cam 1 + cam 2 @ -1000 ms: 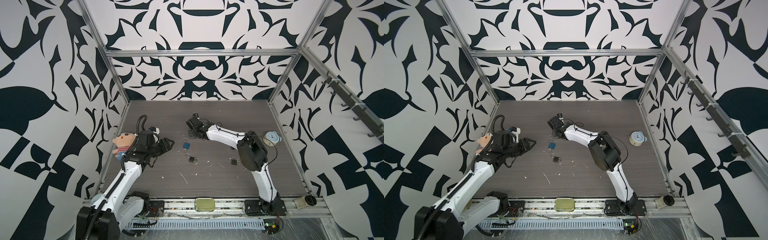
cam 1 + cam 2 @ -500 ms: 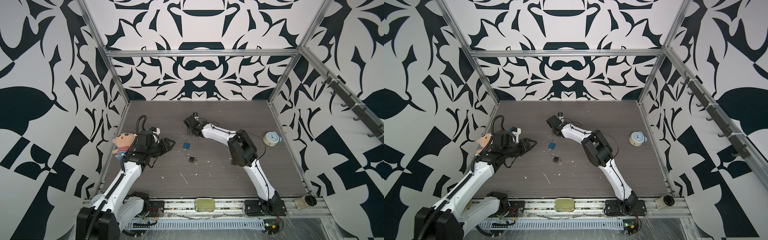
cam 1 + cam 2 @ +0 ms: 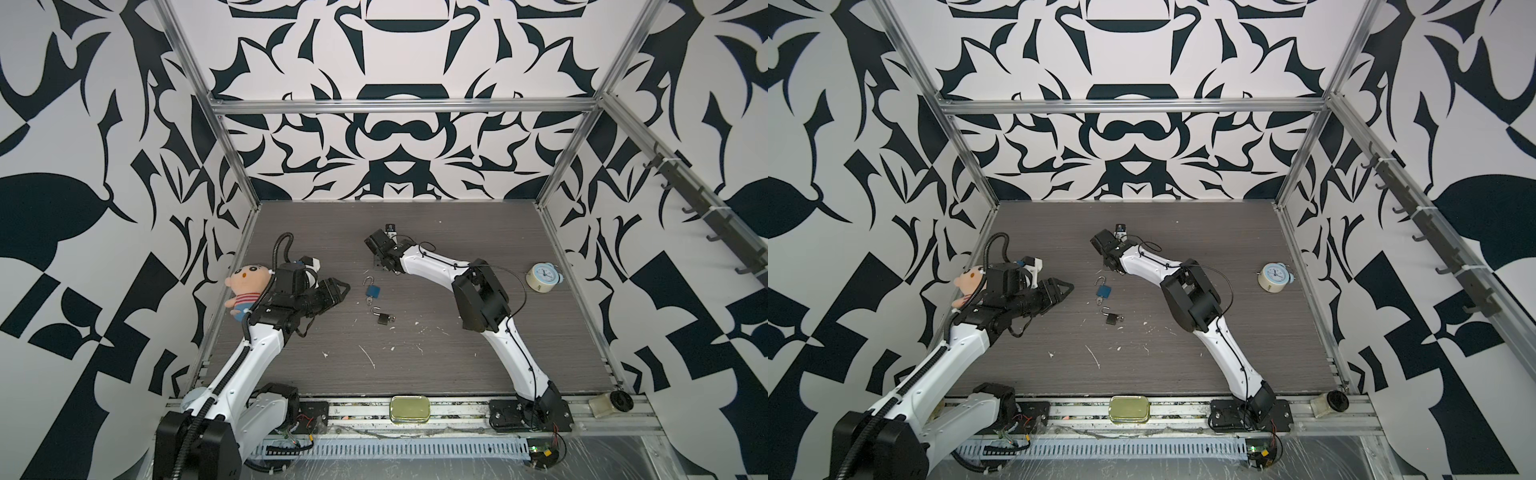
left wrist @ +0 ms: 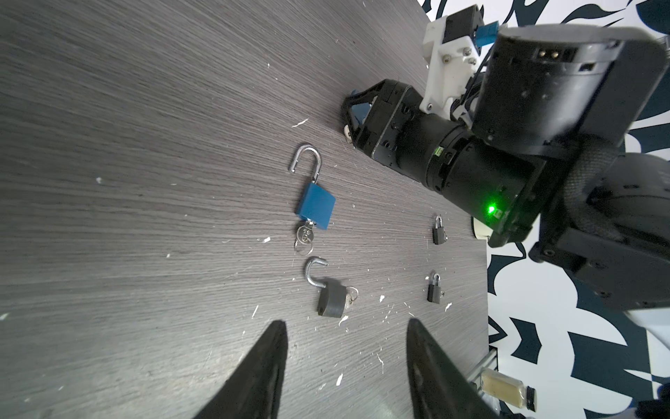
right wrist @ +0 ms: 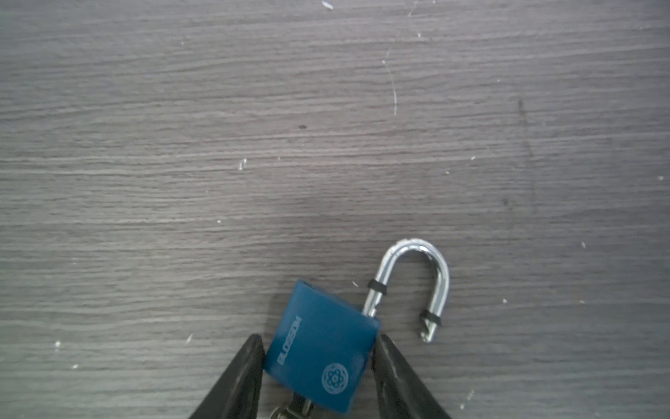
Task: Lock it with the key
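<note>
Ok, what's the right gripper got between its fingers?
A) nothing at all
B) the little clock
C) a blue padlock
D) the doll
C: the right wrist view shows a blue padlock sitting between the right gripper's open fingers, not yet gripped.

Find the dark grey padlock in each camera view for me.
Top view: grey padlock, mid-table between the arms.
Top view: same spot.
Left wrist: just ahead of the left tool.
Right wrist: not in view.
Landmark: loose blue padlock next to it, in those three views.
</note>
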